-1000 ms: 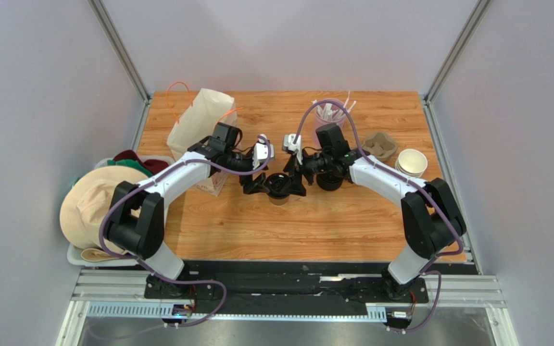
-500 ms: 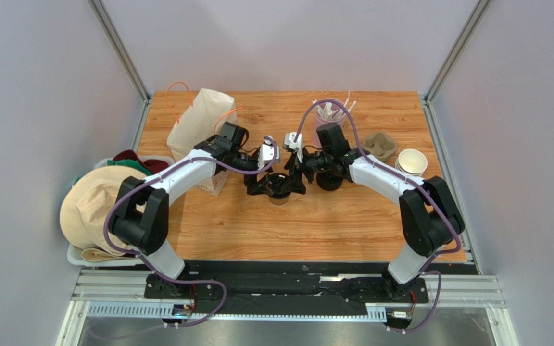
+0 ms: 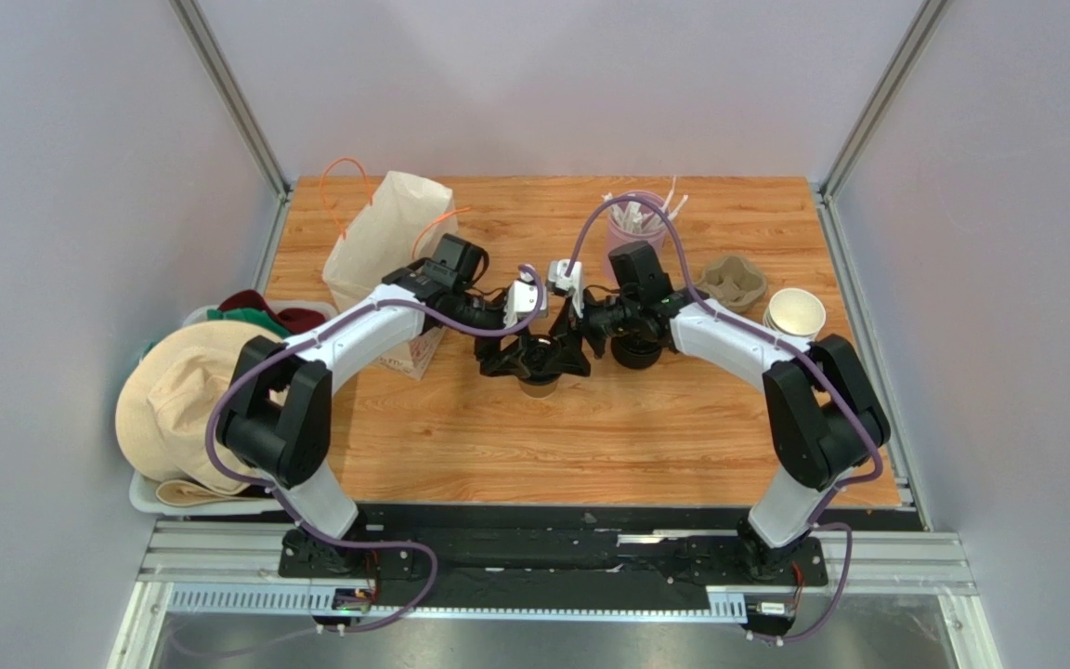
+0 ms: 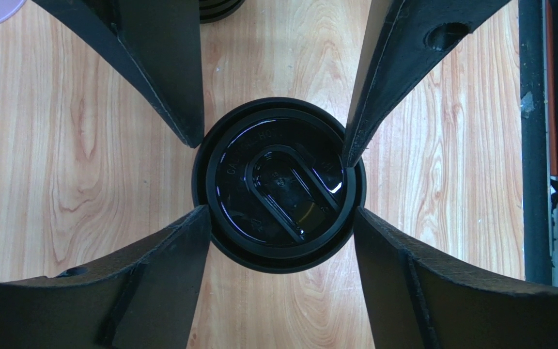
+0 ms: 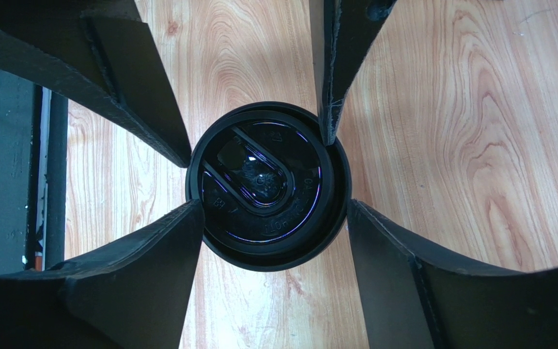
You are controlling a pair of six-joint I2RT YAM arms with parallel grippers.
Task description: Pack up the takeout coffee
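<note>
Wood-grain table carries the lidded takeout coffee, centred between both sets of jaws. Both have narrowed slightly, tips now at its rim; a firm pinch I cannot tell, though lifting seems near. Beyond the left jaws stands the paper bag, contents unseen.

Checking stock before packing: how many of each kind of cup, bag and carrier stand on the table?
Lidded coffee cup: 1
Stack of white cups: 1
Pink cup of sticks: 1
Paper bag: 1
Pulp cup carrier: 1
Total: 5
</note>
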